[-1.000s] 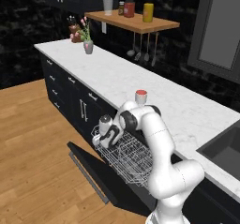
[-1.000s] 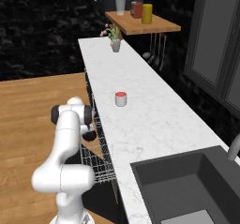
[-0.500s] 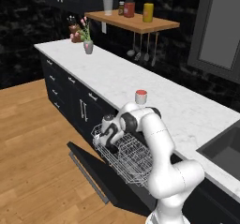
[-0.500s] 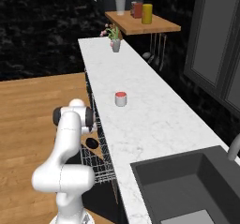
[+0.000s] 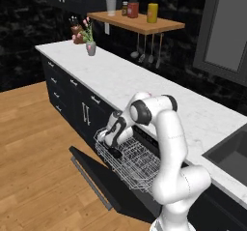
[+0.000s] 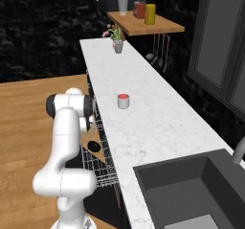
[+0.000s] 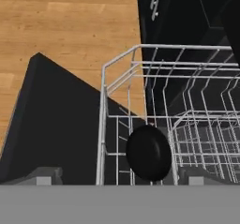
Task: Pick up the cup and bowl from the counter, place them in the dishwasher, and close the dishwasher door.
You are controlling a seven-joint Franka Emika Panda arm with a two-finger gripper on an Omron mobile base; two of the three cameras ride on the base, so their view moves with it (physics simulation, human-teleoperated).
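The black bowl (image 7: 148, 152) lies toward the far left end of the white wire rack (image 7: 102, 106) of the dishwasher, also seen as the bowl (image 5: 116, 152) and as the bowl (image 6: 94, 146). My gripper (image 5: 111, 143) hangs just above it, open, fingers wide apart with nothing between them. The gripper (image 7: 120, 176) looks down on the rack and the dropped-down black dishwasher door (image 7: 56, 129). The door (image 5: 91, 169) lies open over the floor. The red-topped cup (image 6: 123, 101) stands upright on the white marble counter (image 6: 143, 127). In the left base view my arm hides it.
A grey vase with flowers (image 6: 117, 45) stands at the counter's far end under a wooden shelf (image 6: 146, 26) with jars. A dark sink (image 6: 191, 189) lies at the near right. Dark drawers (image 5: 67, 87) flank the rack (image 5: 132, 165). Wooden floor (image 5: 34, 143) lies left.
The bowl, held at the gripper a second ago, now rests lower in the rack. The fingers have let it go. The cup has not moved.
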